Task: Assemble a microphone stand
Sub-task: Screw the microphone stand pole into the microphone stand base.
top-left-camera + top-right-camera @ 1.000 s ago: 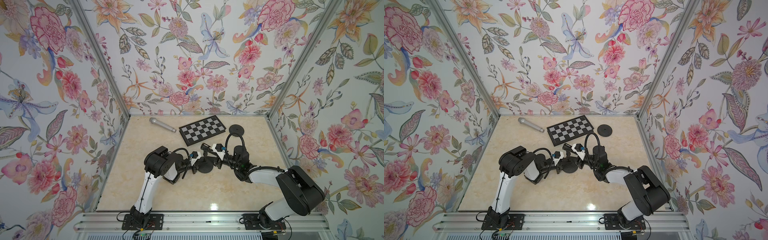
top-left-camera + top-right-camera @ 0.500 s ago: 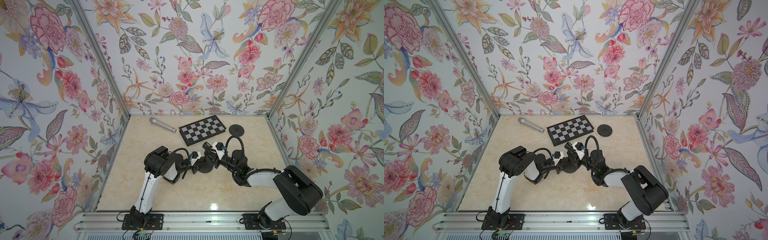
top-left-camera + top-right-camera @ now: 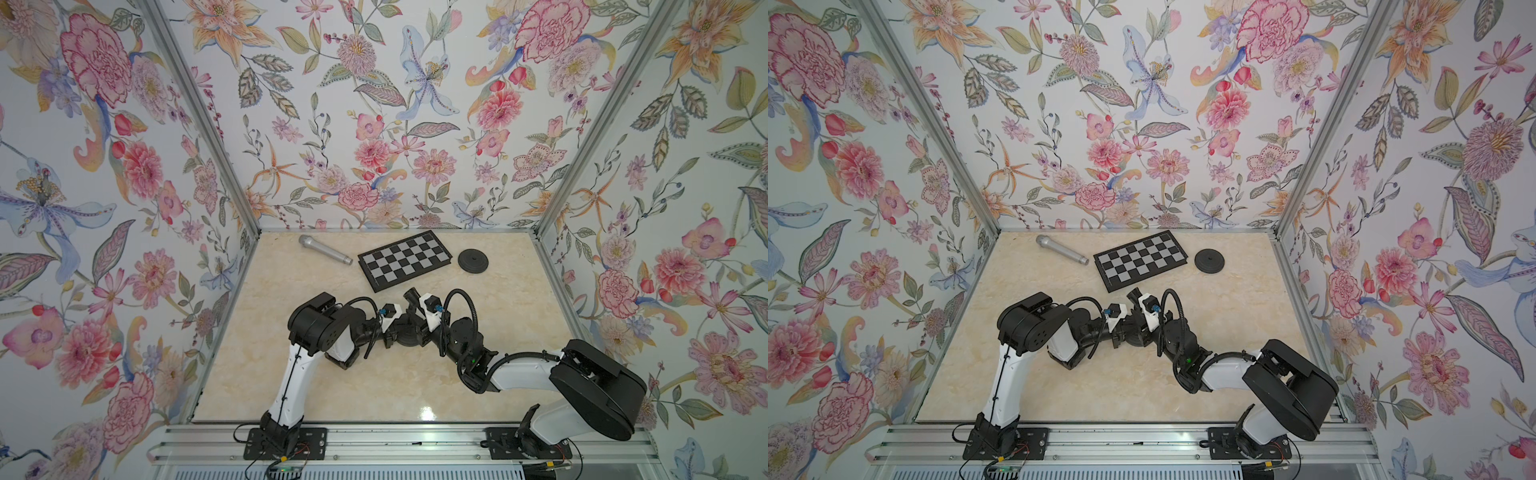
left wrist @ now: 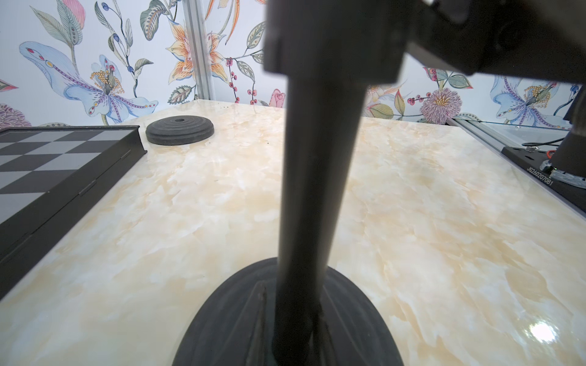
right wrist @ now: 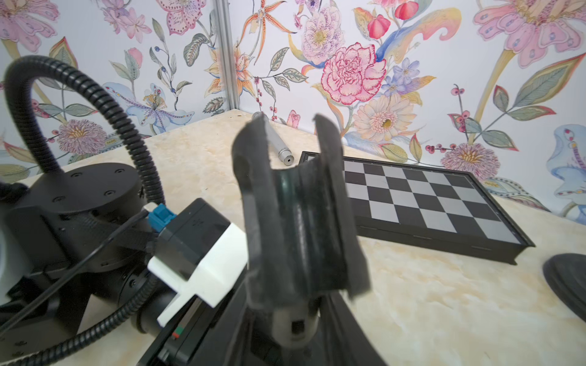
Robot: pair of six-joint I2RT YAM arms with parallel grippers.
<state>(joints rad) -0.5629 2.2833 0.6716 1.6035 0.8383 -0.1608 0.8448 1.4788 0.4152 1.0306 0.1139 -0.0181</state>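
Steady the pole (image 4: pixel 317 190) upright in its round base (image 4: pixel 228 329) right in front of the left gripper (image 3: pixel 390 332), seat the clip (image 5: pixel 298 221) squarely just ahead of the right gripper (image 3: pixel 423 328) without tilting, with no telling whether either clamps or stands open, and leave the microphone (image 3: pixel 324 248) lying well beyond both

Bright, even light fills both top views, and shadows are soft and faint. A white glare spot sits on the glossy bench (image 3: pixel 428 413) near its front edge. Another shows in the left wrist view, where the stand pole (image 4: pixel 317 190) is a dark blur. In the right wrist view the microphone clip (image 5: pixel 295 228) looks soft.
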